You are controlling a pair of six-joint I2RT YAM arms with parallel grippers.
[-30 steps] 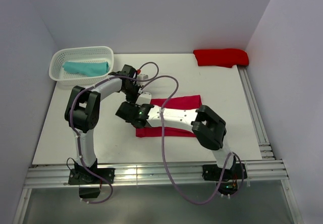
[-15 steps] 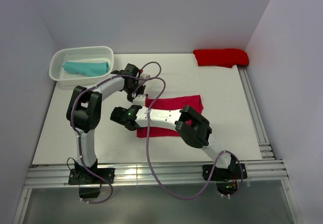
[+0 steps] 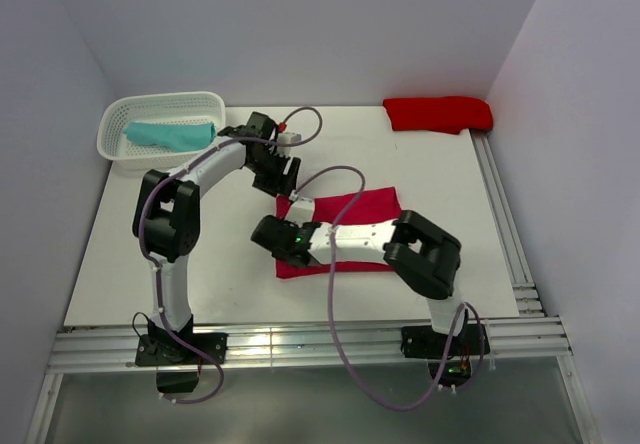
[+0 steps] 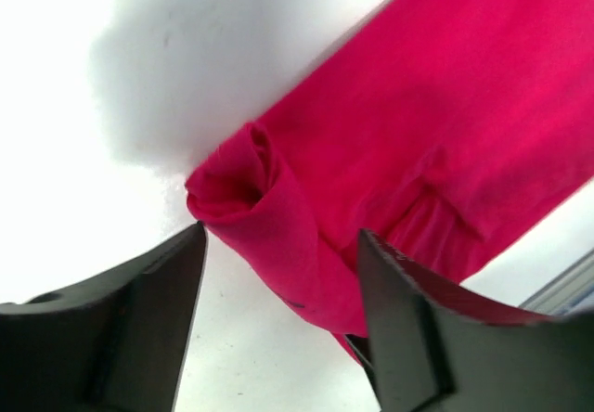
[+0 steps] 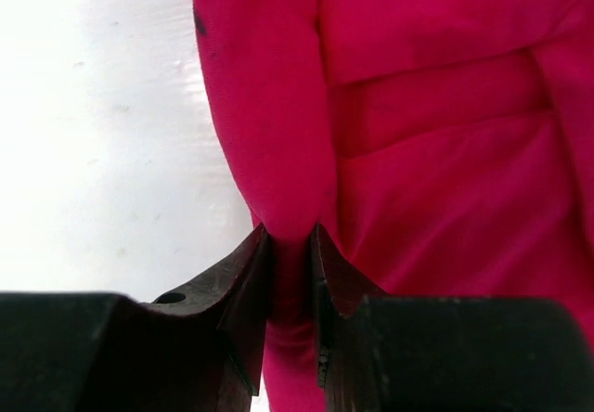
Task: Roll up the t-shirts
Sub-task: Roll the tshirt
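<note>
The raspberry-crimson t-shirt (image 3: 355,214) lies folded flat mid-table, its left edge curled into a short roll (image 4: 255,185). My right gripper (image 3: 277,237) is at the near left end of that roll, shut on the crimson cloth (image 5: 436,152), which is pinched between its fingers (image 5: 290,245). My left gripper (image 3: 282,177) hovers over the far left corner. It stands open, and the roll lies between its fingers (image 4: 283,245) without being gripped. The scarlet t-shirt (image 3: 438,114) lies bunched at the back right. The teal t-shirt (image 3: 170,135) lies in the basket.
A white lattice basket (image 3: 112,144) stands at the back left corner. Metal rails (image 3: 505,224) run along the table's right and near edges. Purple cables loop from both arms over the middle of the table.
My left gripper has opened and risen a little. My right gripper has closed on the rolled edge and moved right.
</note>
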